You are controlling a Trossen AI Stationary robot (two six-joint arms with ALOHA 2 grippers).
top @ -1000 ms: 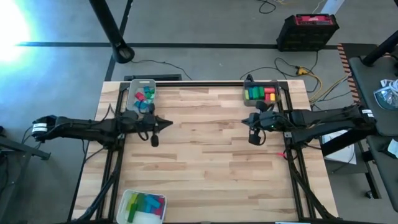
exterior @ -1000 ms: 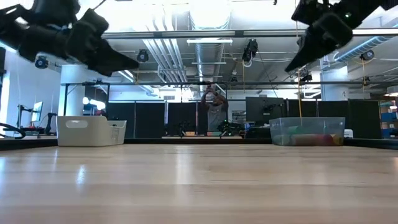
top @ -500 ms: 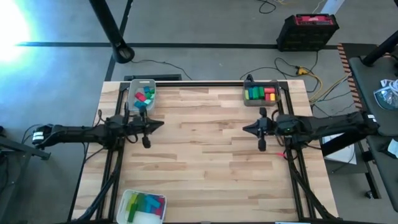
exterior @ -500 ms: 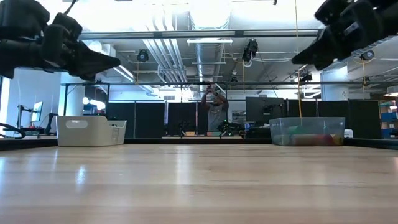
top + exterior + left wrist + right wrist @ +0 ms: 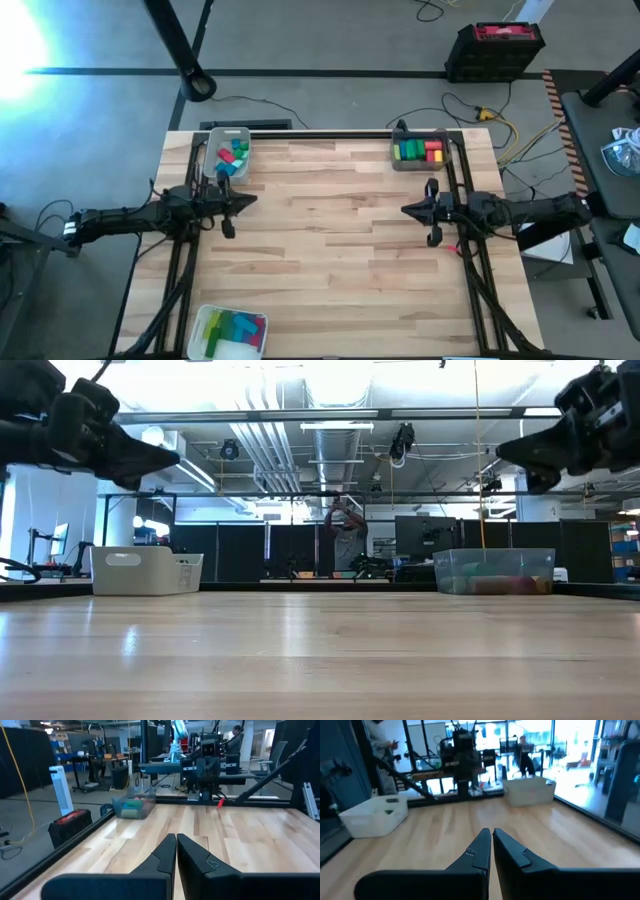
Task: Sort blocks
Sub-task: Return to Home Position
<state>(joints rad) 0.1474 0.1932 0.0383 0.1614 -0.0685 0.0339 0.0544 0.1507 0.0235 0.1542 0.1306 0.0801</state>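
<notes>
Blocks lie in three trays. A grey tray (image 5: pixel 228 152) at the far left holds teal, red and green ones. A clear tray (image 5: pixel 422 150) at the far right holds green, red and yellow ones. A white tray (image 5: pixel 232 330) at the near left holds green, yellow, blue and red ones. My left gripper (image 5: pixel 254 197) hovers shut over the table's left part, just nearer than the grey tray, with nothing in it (image 5: pixel 176 837). My right gripper (image 5: pixel 404 210) hovers shut over the right part, also with nothing in it (image 5: pixel 491 832). Both point level toward the table's middle (image 5: pixel 150 460) (image 5: pixel 515 452).
Bare wooden tabletop (image 5: pixel 330 240) lies between the two grippers. Black frame rails (image 5: pixel 185 250) run along the left and right sides. A black box (image 5: pixel 495 50) and cables sit on the floor beyond the far edge. A person (image 5: pixel 345 525) stands far behind the table.
Both arms have drawn back from the table's middle, the left gripper toward the left edge and the right gripper toward the right edge. The right gripper has tipped from pointing steeply down to nearly level.
</notes>
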